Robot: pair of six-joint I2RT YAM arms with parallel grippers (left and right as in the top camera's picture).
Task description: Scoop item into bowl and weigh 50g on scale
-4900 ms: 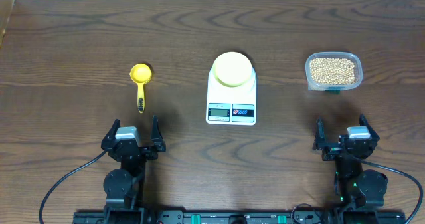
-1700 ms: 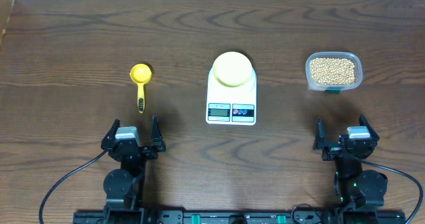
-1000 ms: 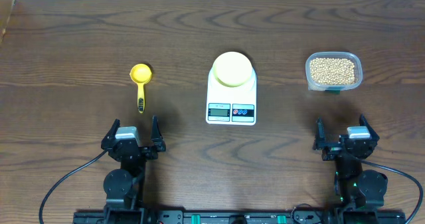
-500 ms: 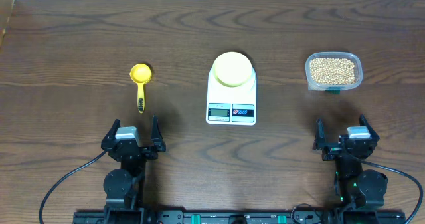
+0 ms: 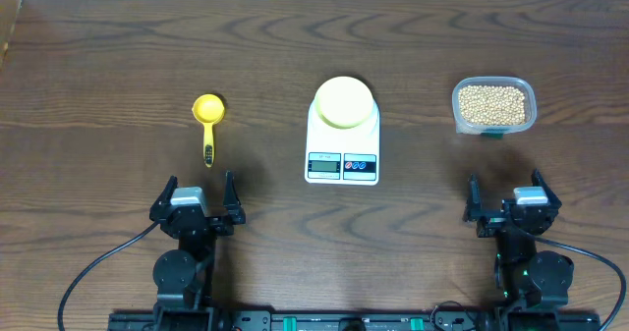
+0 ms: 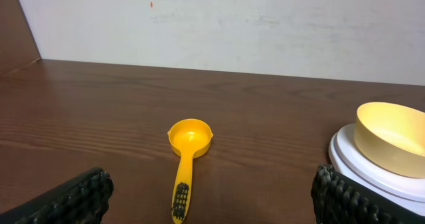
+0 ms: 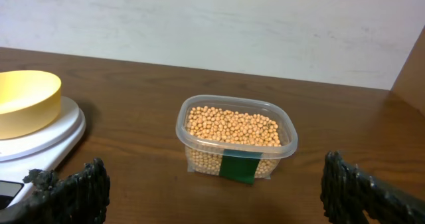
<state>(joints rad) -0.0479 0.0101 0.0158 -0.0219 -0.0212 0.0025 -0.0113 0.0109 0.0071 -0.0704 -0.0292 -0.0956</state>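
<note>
Two empty | left gripper [image 5: 200, 187] wide open | right gripper [image 5: 503, 190] wide open | bowl [image 5: 344, 101] on scale [image 5: 342, 146]

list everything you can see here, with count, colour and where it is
scoop: one, yellow with a dark grip on its handle, left of the scale
scale: one, white, middle of the table, display towards the robot
bowl: one, pale yellow, empty, on the scale's platform
container: one, clear plastic with a green label, right of the scale
beans: many, tan, inside the container
table: one, dark brown wood
wall: white, behind the table
left gripper: one, black, open, empty, near edge, nearer than the scoop
right gripper: one, black, open, empty, near edge, nearer than the container
</note>
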